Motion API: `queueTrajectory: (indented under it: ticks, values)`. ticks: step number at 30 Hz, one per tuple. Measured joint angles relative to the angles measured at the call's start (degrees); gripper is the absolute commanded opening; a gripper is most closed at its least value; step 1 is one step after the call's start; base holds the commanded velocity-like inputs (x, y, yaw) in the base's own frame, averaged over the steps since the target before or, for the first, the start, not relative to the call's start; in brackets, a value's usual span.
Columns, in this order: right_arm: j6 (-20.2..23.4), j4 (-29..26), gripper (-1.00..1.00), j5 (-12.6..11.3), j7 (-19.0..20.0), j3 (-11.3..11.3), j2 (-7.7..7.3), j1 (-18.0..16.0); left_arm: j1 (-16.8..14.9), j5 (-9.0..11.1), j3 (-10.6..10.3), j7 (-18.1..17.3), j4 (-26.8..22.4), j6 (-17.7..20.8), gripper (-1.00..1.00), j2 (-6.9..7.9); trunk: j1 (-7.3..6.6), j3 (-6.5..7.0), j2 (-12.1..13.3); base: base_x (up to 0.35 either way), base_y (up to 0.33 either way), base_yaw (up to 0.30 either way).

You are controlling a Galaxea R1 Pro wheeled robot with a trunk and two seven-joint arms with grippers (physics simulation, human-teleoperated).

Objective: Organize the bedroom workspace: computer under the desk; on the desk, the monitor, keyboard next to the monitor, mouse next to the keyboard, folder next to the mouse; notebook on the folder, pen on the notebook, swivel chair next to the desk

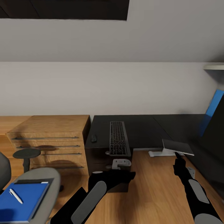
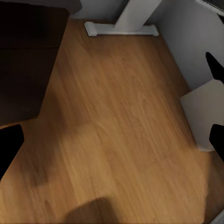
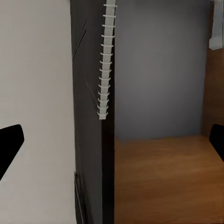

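Both grippers, left [image 1: 123, 163] and right [image 1: 176, 154], stood apart, empty; I risked my right knocking the notebook [image 1: 178, 147] floorward.

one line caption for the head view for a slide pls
Robot faces a dark desk holding a keyboard and mouse, right gripper near a small grey panel; blue folder with pen waits on the swivel chair.

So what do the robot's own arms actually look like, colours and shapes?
Both arms are matte black with long rounded grey panels set into them: the left arm is bulky, the right arm slimmer. Each ends in black fingers, seen as dark tapered tips. No cables or markings are visible.
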Motion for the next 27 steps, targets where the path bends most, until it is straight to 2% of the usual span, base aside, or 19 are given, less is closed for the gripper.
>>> queueTrajectory:
  ticks: [6, 27]
  values:
    - [-0.01, 0.19, 1.00, -0.02, -0.16, -2.63, 0.07, 0.00, 0.00, -0.02, -1.15, 0.03, 0.12, 0.01, 1.00, -0.16, 0.02, 0.00, 0.00, 0.097, -0.023, 0.000]
    - [-0.02, 1.86, 1.00, -0.03, -0.23, -3.34, 0.00, 0.00, 0.00, -0.09, -1.32, 0.05, 0.12, 0.01, 1.00, -0.01, 0.00, 0.00, 0.00, 0.130, -0.001, 0.000]
